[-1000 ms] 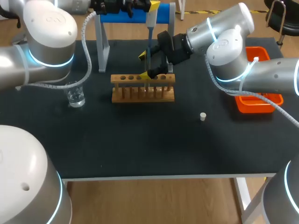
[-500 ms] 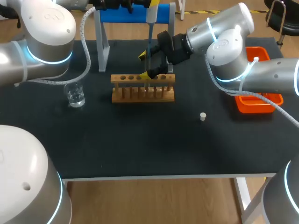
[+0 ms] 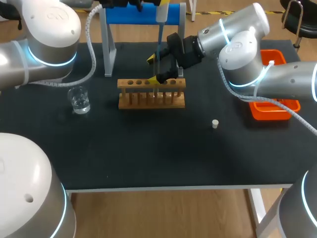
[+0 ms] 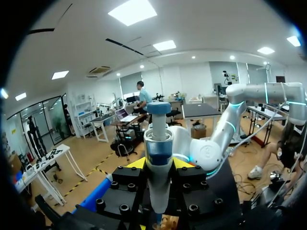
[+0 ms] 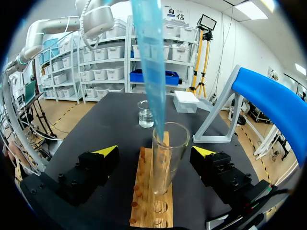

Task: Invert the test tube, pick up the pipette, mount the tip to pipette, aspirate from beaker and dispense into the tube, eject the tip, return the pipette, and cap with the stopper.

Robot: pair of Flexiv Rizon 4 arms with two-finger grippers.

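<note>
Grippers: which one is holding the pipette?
The left gripper: shut on the pipette, whose blue tip reaches into the test tube. The right gripper is open, astride that tube without touching it.

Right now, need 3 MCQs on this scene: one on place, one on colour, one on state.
1. Where is the stopper? A in the orange tray; B on the table, right of the rack; C atop the rack.
2. What colour is the pipette tip? A blue; B red; C black.
3. The left tool is: A open and empty; B shut on the stopper; C shut on the pipette.

B: the head view shows it alone on the bare tabletop.
A: the right wrist view shows it translucent blue.
C: in the left wrist view the pipette body sits clamped between both fingers.
</note>
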